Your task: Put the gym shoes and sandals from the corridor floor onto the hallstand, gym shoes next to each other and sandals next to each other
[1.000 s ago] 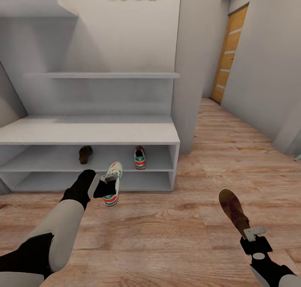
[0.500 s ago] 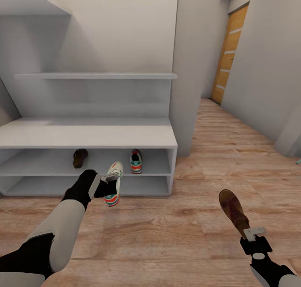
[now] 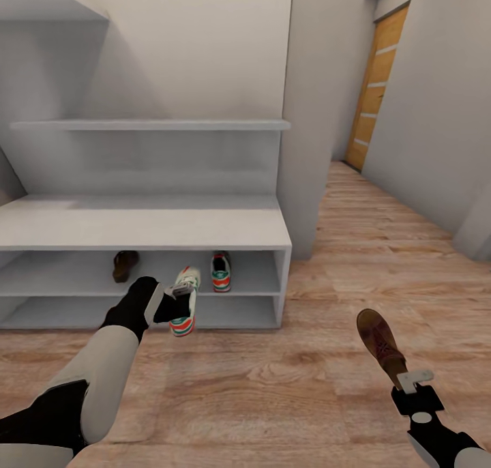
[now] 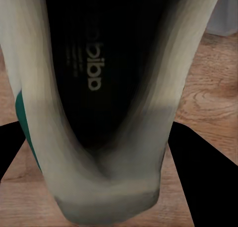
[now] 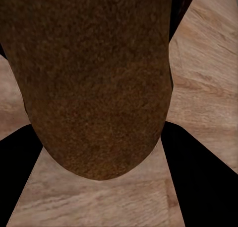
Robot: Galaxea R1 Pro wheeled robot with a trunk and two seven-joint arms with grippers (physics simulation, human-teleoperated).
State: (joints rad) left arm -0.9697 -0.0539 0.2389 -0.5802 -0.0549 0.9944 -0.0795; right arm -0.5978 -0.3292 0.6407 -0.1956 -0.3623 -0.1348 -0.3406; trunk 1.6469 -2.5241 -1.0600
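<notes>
a brown sandal (image 3: pixel 125 265) and a gym shoe (image 3: pixel 220 271) are already sitting on the upper shelf of the hallstand (image 3: pixel 143 228). the left gripper (image 3: pixel 179 297) is pinching the second gym shoe (image 3: pixel 183 309) by its heel, probably to place it next to the first. the right gripper (image 3: pixel 411 384) is pinching the second sandal (image 3: pixel 379 344) above the corridor floor (image 3: pixel 286 379), waiting its turn.

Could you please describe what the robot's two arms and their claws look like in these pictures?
Both arms have smooth off-white shells with black joint sections. The left arm ends in a black wrist and a claw with pale grey fingers. The right claw has the same light grey fingers on a black block. No cables or markings are visible.
</notes>
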